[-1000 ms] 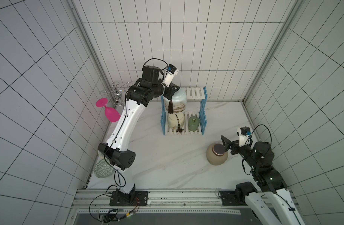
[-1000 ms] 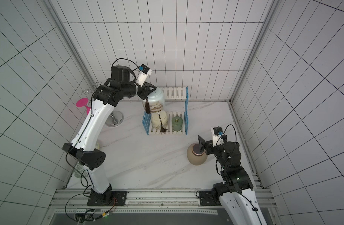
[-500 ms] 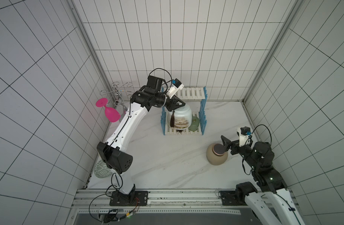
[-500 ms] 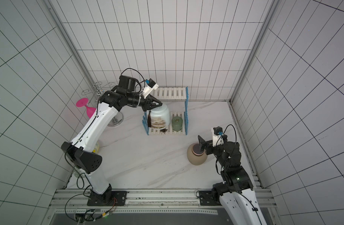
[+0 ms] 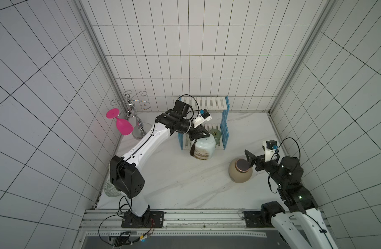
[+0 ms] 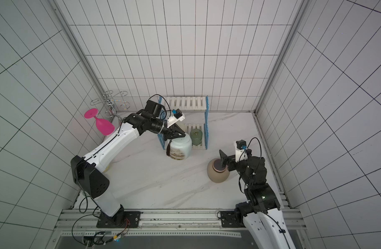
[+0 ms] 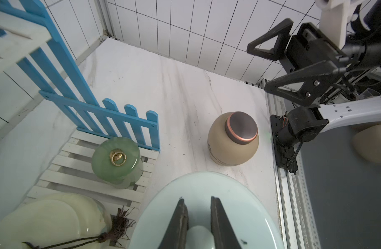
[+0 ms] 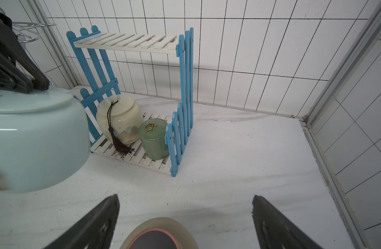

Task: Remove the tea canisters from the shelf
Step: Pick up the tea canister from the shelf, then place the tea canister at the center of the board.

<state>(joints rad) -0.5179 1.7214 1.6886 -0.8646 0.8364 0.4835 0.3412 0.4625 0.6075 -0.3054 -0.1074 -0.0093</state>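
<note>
Before the shelf (image 5: 203, 103), the pale-blue canister (image 5: 203, 149) is gripped upright by its knob (image 7: 199, 234) beneath the left gripper (image 5: 208, 136); the right gripper (image 8: 185, 195) is held open.

The tabletop holds one pale-blue tea canister (image 5: 203, 151), one cream tea canister (image 8: 118, 116), one green tea canister (image 8: 154, 140) and one tan tea canister (image 5: 239, 175), four in all, plus one shelf (image 8: 185, 75), one pink goblet (image 5: 123, 127), one chrome stand (image 5: 140, 132) and two hands, the left hand (image 5: 207, 135) and the right hand (image 8: 185, 197).
</note>
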